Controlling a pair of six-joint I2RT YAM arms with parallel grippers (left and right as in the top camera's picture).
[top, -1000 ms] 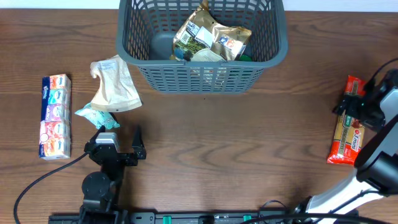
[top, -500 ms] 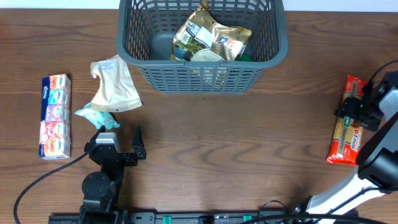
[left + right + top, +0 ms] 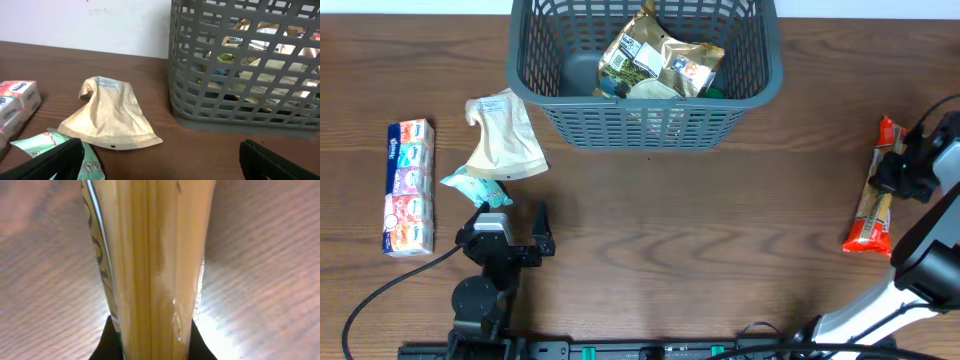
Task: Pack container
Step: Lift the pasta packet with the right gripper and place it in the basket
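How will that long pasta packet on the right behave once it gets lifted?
The pasta packet probably stays stiff: the right wrist view shows straight, tightly packed strands. Held near its middle by the fingers, it should balance, though the glossy wrapper might slip. The strands could snap if bent.

robot lab workspace, wood-grain table [image 3: 720, 220], plain white wall [image 3: 60, 25]

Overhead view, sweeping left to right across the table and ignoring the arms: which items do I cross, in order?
tissue pack → beige pouch → container → spaghetti pack. The small teal packet is left out, since it overlaps the pouch's span.
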